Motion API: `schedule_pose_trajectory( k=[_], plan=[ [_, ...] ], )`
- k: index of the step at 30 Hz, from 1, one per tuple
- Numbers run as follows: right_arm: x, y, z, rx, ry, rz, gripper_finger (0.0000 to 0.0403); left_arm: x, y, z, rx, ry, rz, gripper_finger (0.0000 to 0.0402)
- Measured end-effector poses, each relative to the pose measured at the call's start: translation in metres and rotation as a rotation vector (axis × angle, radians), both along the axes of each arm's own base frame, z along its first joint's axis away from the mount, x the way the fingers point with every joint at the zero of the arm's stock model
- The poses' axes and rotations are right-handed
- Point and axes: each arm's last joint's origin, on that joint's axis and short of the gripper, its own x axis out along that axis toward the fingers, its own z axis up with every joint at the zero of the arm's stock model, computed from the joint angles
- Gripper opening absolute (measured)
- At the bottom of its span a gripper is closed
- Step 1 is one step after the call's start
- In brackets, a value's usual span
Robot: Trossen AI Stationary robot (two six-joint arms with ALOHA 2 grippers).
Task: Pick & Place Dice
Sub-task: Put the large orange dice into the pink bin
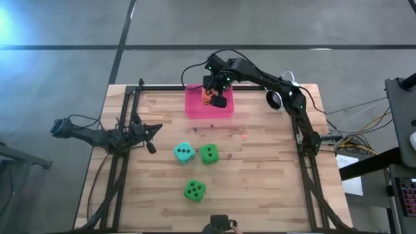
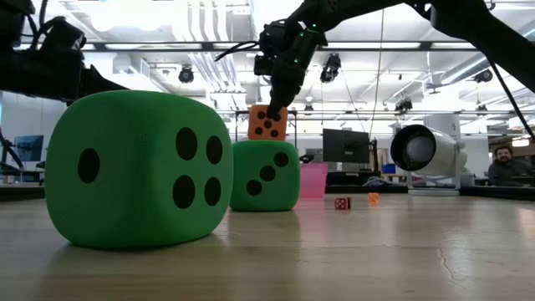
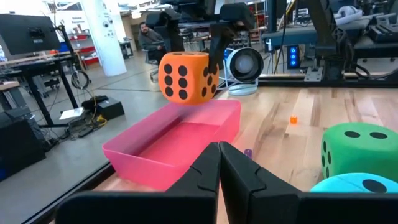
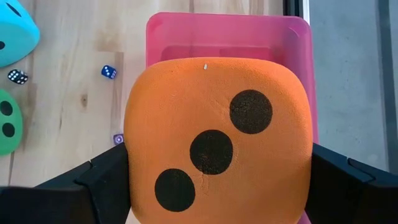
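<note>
**High view to wrist: orange die held over the pink tray**

High view first: the right gripper (image 1: 212,96) hangs above the shallow pink plastic tray (image 1: 195,110) at the far edge of the pale wooden plank table (image 1: 260,175), and the soft orange cube die (image 1: 209,99) with dark pips is pinched in its jaws. The left gripper (image 1: 151,147) waits near the table's left side, fingers pressed together, holding nothing. The teal foam die (image 1: 184,153) and one bright green foam die (image 1: 208,154) sit side by side at mid-table; the second bright green die (image 1: 194,190) lies nearer the front edge.

Low view: the orange die hangs in the air, clear of the tabletop, above and behind a green die.

Left wrist view: the orange die is suspended just above the tray's far end, apart from it.

Right wrist view: both dark fingers (image 4: 106,186) press the orange die's sides, three pips facing the lens, the tray straight beneath.
</note>
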Motion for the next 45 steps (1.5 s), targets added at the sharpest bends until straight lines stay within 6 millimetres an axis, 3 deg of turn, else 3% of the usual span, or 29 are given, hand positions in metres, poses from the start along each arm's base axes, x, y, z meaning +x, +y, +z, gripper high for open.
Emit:
schedule_pose_trajectory(
  k=[14, 25, 32, 38, 45],
  plan=[
    [-0.004, -0.006, -0.007, -0.028, 0.022, 0.063, 0.0345, 0.000, 0.000, 0.000, 0.000, 0.001, 0.000, 0.0015],
    [-0.033, -0.052, -0.039, 0.035, 0.059, -0.032, 0.0345, 0.000, 0.000, 0.000, -0.002, 0.000, 0.000, 0.0015],
    [-0.045, -0.068, -0.058, 0.043, 0.070, -0.072, 0.0345, 0.000, 0.000, 0.000, -0.002, 0.000, 0.000, 0.0015],
    [-0.048, -0.069, -0.078, 0.052, 0.092, -0.063, 0.0345, 0.000, 0.000, 0.000, -0.002, 0.000, 0.000, 0.0015],
    [-0.049, -0.068, -0.080, 0.042, 0.095, -0.037, 0.0345, 0.000, 0.000, 0.000, 0.001, 0.001, -0.001, 0.0015]
  ],
)
